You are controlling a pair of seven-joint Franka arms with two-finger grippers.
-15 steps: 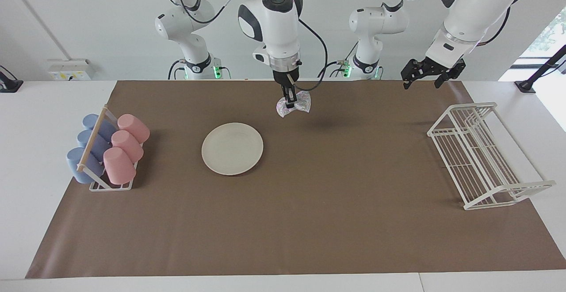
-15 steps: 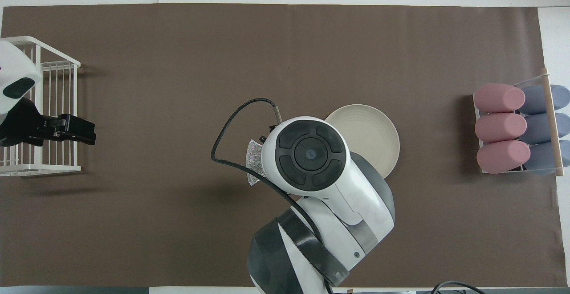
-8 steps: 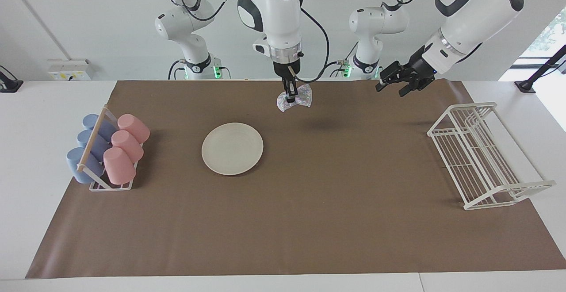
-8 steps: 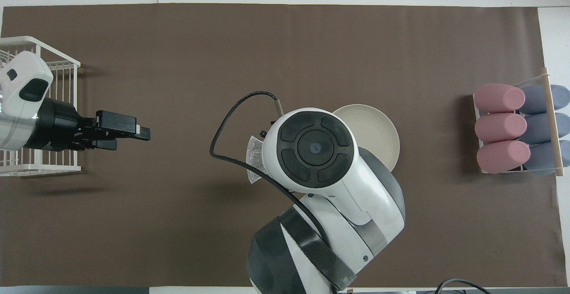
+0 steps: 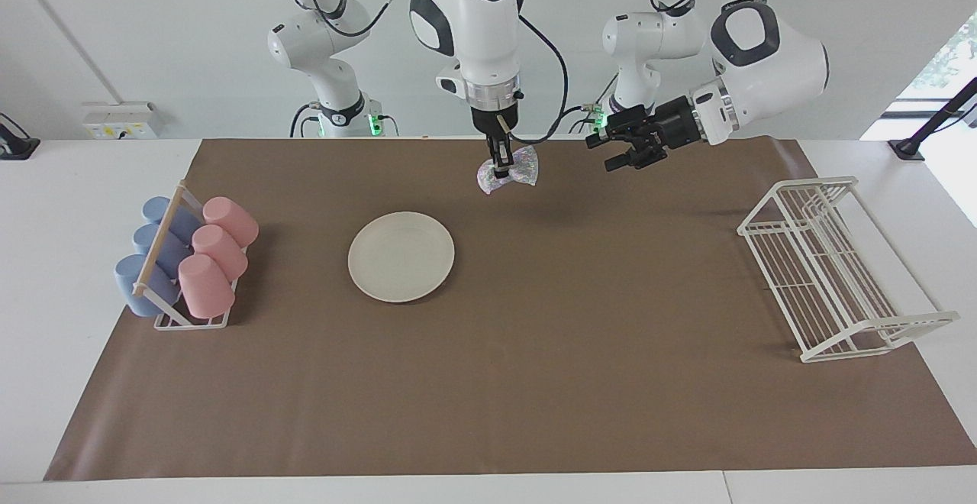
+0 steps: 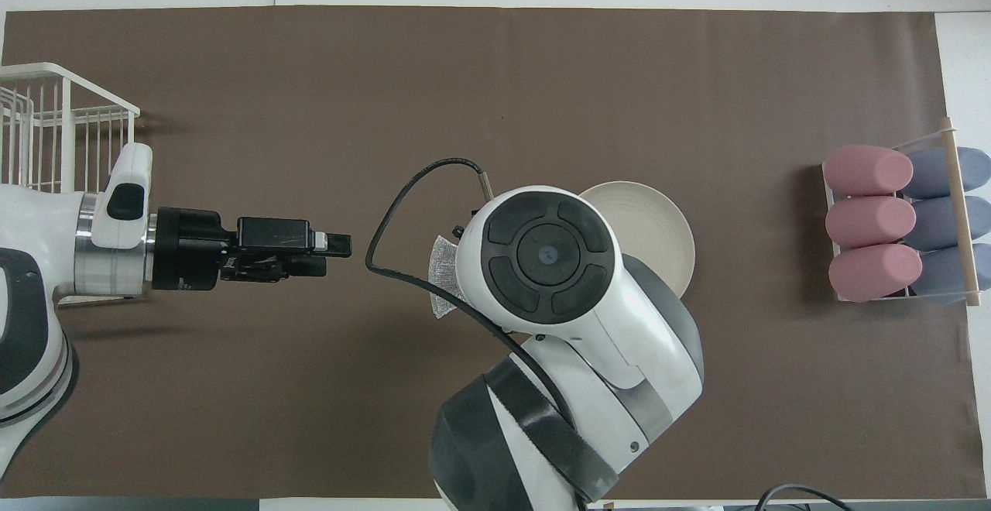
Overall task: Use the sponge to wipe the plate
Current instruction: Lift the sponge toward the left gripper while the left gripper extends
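Sponge aloft, plate unwiped

Facing view: right tool [image 5: 500,172] clenched on sponge [image 5: 510,173] above the counter; plate [image 5: 401,256] at its seven o'clock; a loose pinch could drop it. Overhead view: left tool [image 6: 329,252] released, at sponge's [image 6: 443,282] nine o'clock; collision risk.

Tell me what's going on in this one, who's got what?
The right gripper is shut on the sponge, holding it up in the air over the brown mat, not over the plate. The plate lies bare on the mat, untouched, so no wiping yet. The left gripper hangs open and empty over the mat, pointing sideways toward the sponge.
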